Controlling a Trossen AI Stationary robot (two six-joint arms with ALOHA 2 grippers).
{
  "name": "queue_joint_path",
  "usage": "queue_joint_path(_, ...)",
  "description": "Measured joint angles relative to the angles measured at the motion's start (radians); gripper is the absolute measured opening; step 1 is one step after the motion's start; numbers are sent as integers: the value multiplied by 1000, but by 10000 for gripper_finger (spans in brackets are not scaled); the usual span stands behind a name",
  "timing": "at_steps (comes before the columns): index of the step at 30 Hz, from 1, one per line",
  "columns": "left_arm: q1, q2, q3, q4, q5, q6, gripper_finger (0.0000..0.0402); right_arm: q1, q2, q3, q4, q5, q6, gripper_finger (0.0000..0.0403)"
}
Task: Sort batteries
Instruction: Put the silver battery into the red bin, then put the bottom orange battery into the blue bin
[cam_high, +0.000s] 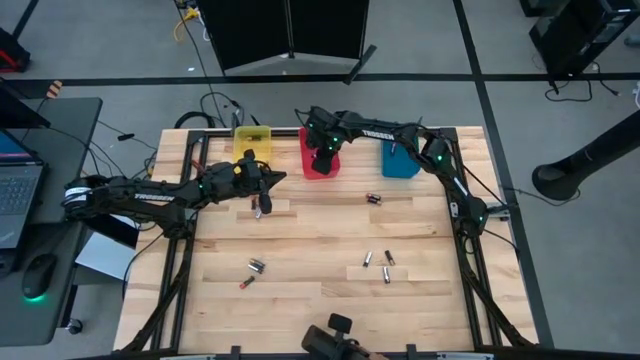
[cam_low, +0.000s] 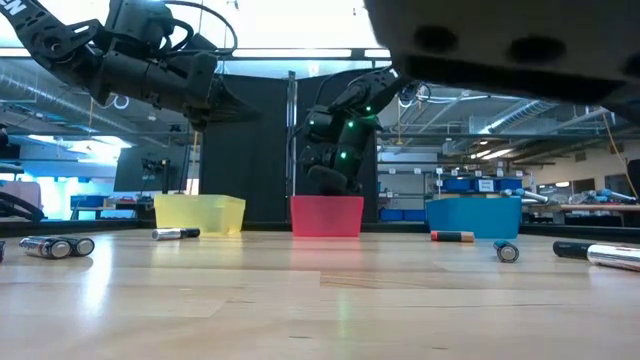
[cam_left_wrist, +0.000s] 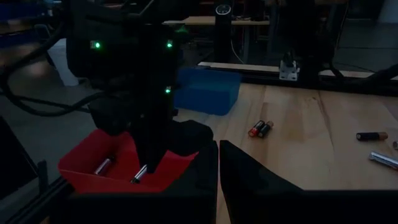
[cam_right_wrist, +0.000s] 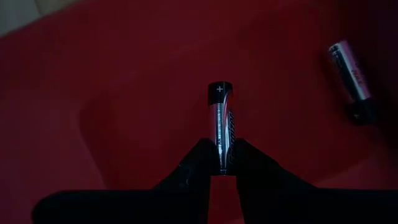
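Note:
Three bins stand in a row at the far edge: yellow bin (cam_high: 253, 140), red bin (cam_high: 318, 162), blue bin (cam_high: 400, 160). My right gripper (cam_right_wrist: 222, 163) hangs over the red bin (cam_left_wrist: 118, 163), shut on a silvery battery (cam_right_wrist: 221, 127). A second battery (cam_right_wrist: 350, 71) lies on the red bin's floor. My left gripper (cam_high: 266, 181) hovers above the table in front of the yellow bin, shut and empty, and a battery (cam_high: 258, 207) lies on the table just near of it. Loose batteries also lie on the table: one (cam_high: 374, 198), two (cam_high: 251, 274) and three (cam_high: 380, 264). My right gripper pinches the silvery battery between its two fingertips (cam_right_wrist: 199, 163) at the end opposite the dark plus cap (cam_right_wrist: 219, 89). The fingers come from above, pointing down into the red bin, and lie along the battery. It hangs below them (cam_left_wrist: 140, 174), slightly slanted, plus end lowest.
The wooden table (cam_high: 330, 235) has a bare stretch across its middle. A dark camera mount (cam_high: 335, 340) sits at the near edge. The right arm (cam_high: 440, 165) arches over the blue bin. A laptop and mouse sit off the table's left side.

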Motion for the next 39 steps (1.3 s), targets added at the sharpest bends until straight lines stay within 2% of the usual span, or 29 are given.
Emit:
queue_joint_path(5, 0, 0, 0, -1, 0, 0, 25, 1, -1, 2, 1, 0, 6, 65)
queue_joint_path(13, 0, 0, 0, -1, 0, 0, 25, 6, -3, 2, -10, 25, 8, 144)
queue_joint_path(20, 0, 0, 0, -2, 0, 0, 25, 12, -5, 55, -46, 50, -13, 168)
queue_joint_path(24, 0, 0, 0, -5, 0, 0, 25, 40, -52, 94, -73, 55, -49, 142)
queue_joint_path(30, 0, 0, 0, -19, 0, 1, 25, 89, -167, 20, -32, 55, -56, 17)
queue_joint_path(34, 0, 0, 0, -59, 0, -2, 25, 142, -254, -137, 57, 56, -21, 18)
queue_joint_path(39, 0, 0, 0, -128, 8, -3, 25, 222, -402, -442, 284, 113, 57, 7)
